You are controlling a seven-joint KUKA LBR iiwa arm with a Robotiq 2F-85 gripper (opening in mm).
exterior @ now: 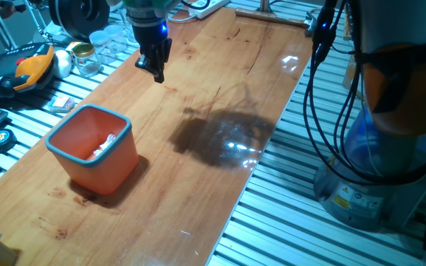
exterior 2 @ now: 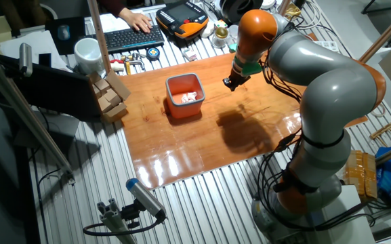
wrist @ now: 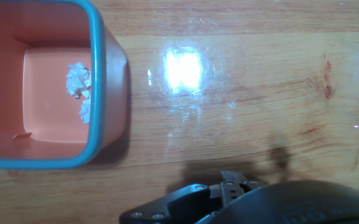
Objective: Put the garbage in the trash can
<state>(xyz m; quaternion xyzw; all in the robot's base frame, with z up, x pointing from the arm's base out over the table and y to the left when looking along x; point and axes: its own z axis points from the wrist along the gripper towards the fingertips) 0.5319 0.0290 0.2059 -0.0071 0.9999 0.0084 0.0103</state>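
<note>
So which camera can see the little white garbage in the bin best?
The hand view: it looks straight down into the trash can, showing white garbage on its floor. One fixed view shows a white sliver past the rim; the other fixed view, a small white clump.

Gripper (exterior: pixel 156 68) aloft, jaws together, empty

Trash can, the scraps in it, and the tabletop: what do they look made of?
Trash can: likely plastic, matte orange walls with a light blue rim, smooth moulded corners. Garbage inside it: white, crumpled, paper- or foam-like; too small to tell which. Tabletop: wood, with visible grain and dark streaks, glossy varnish judging by the lamp glare.
</note>
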